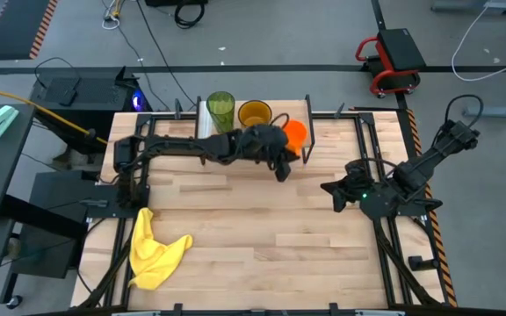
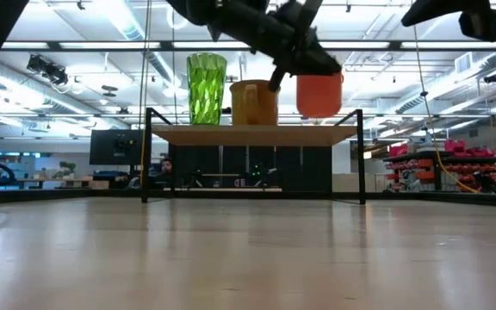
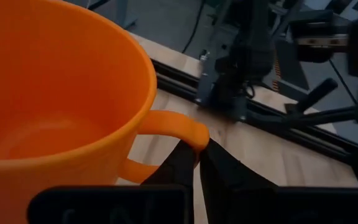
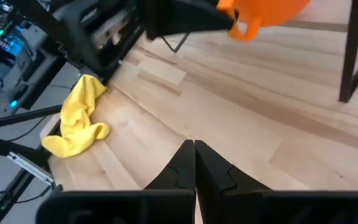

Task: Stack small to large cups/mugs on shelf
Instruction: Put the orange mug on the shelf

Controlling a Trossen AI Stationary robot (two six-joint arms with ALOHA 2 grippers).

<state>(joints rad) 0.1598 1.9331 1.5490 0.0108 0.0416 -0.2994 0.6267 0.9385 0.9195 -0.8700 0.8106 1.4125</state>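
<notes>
One yellow cloth (image 1: pixel 155 248) near the table's front-left corner, well clear of the shelf (image 2: pixel 252 134). Right gripper (image 4: pixel 194 163) closed, empty, right of shelf. Three cups, all empty: green tumbler (image 2: pixel 206 89) and amber mug (image 2: pixel 254 102) on shelf; orange mug (image 2: pixel 319 93) above shelf's right end, handle pinched by closed left gripper (image 3: pixel 199 163).

Tumbler (image 2: pixel 206 88): translucent green, faceted pattern. Mug beside it (image 2: pixel 253 102): amber-yellow. Third mug (image 2: pixel 319 94): bright orange, plain. Shelf (image 2: pixel 252 134): light wood top, thin black legs. Counter (image 1: pixel 262 228): pale wood slats. Cloth (image 1: pixel 153 248) near counter's left edge: yellow. Arms: dark.
</notes>
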